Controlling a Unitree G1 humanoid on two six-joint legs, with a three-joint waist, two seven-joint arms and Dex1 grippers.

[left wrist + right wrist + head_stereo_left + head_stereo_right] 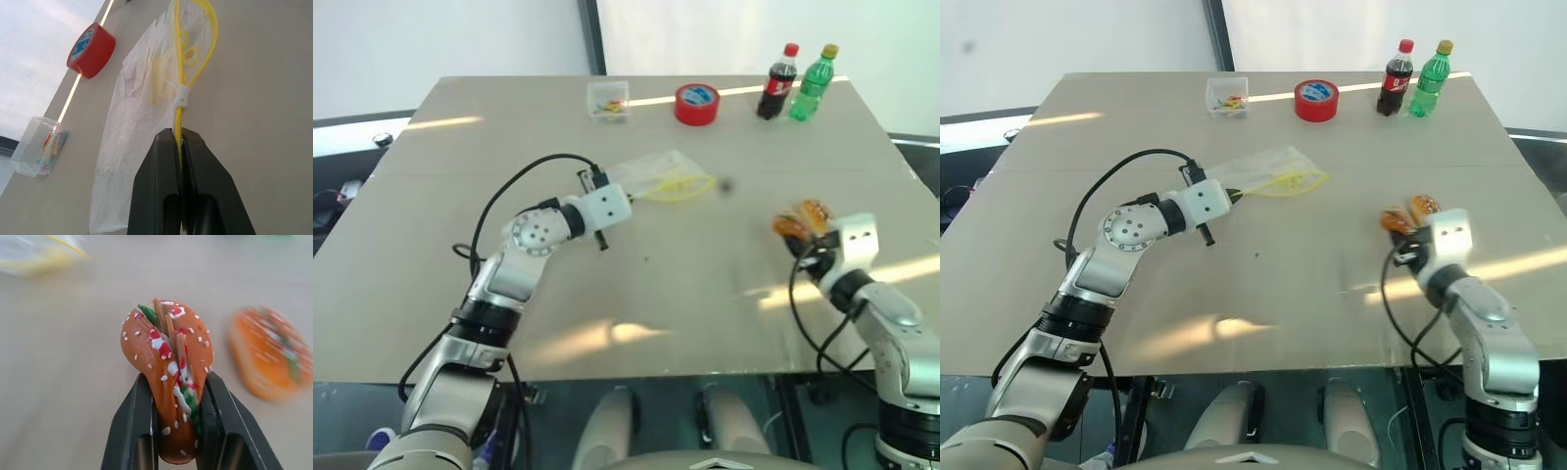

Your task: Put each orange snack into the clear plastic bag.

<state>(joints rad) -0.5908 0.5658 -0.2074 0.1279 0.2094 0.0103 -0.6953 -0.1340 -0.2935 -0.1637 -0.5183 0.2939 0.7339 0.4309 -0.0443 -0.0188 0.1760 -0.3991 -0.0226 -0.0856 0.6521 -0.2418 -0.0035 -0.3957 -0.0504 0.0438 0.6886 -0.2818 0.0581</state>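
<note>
My left gripper (180, 136) is shut on the yellow zip strip of the clear plastic bag (132, 112). The bag (666, 176) stretches away from the fingers over the middle of the table, its mouth partly open. My right gripper (178, 382) is shut on one orange snack (168, 362), a speckled bun with red, white and green filling, held just above the table at the right (790, 228). A second orange snack (271, 355) lies on the table just beyond it (817, 211).
At the far edge of the table (509, 294) stand a red tape roll (696, 104), a small clear box (608, 100) with colourful bits, a cola bottle (777, 82) and a green bottle (813, 83). A black cable loops over my left arm.
</note>
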